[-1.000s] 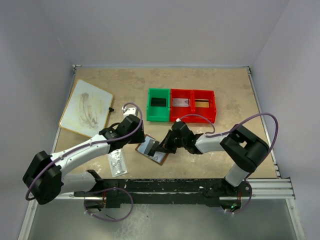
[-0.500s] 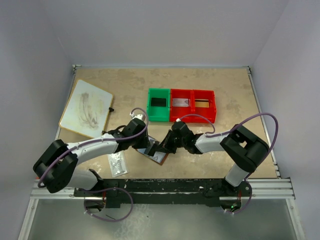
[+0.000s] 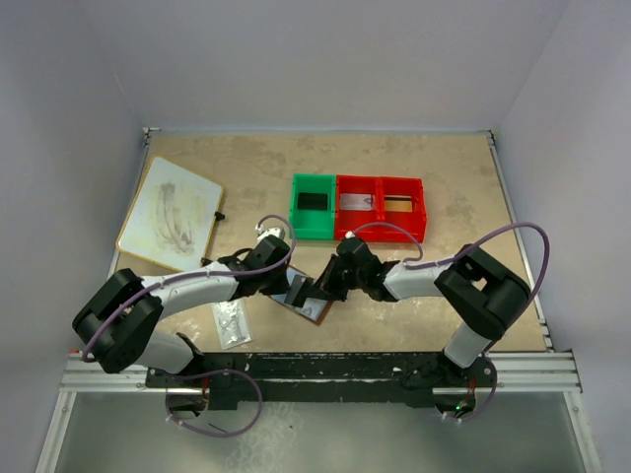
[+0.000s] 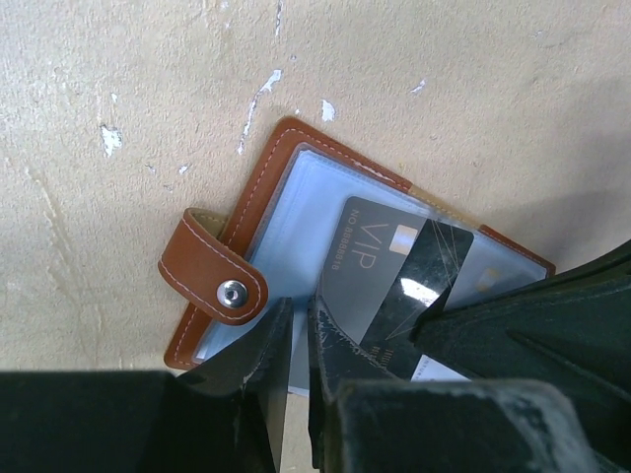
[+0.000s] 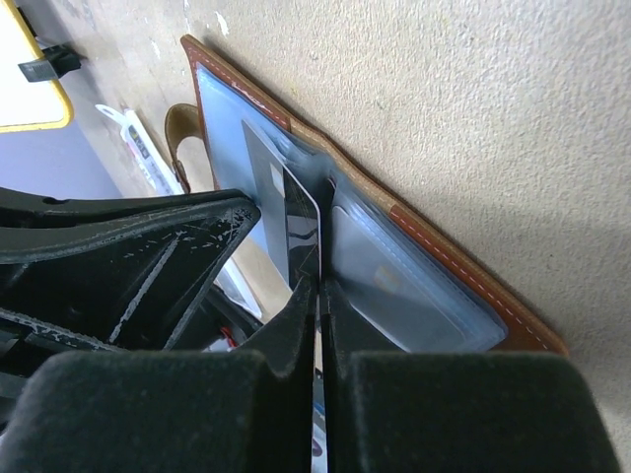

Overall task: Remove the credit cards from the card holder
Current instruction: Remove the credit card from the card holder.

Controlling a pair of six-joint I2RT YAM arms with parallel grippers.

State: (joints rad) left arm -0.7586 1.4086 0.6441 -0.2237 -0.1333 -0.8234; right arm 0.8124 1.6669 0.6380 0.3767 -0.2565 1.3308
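The brown card holder (image 3: 308,301) lies open on the table, with its snap tab (image 4: 212,278) at the left in the left wrist view. A grey credit card (image 4: 373,264) marked VIP sticks partway out of a bluish pocket. My left gripper (image 4: 301,330) has its jaws almost together over the card's lower left corner. My right gripper (image 5: 318,286) is shut on the edge of the VIP card and holds it up. A second card shows faintly inside the right-hand pocket (image 5: 394,281). Both grippers (image 3: 288,286) (image 3: 321,290) meet over the card holder.
A green bin (image 3: 313,205) and two joined red bins (image 3: 381,208) stand behind the card holder. At the far left lies a yellow-edged board (image 3: 170,212). A clear speckled packet (image 3: 230,322) lies left of the card holder, near the front edge.
My left arm has come down onto the card holder and its jaws have narrowed from half open to almost together. The right gripper has stayed shut on the card.
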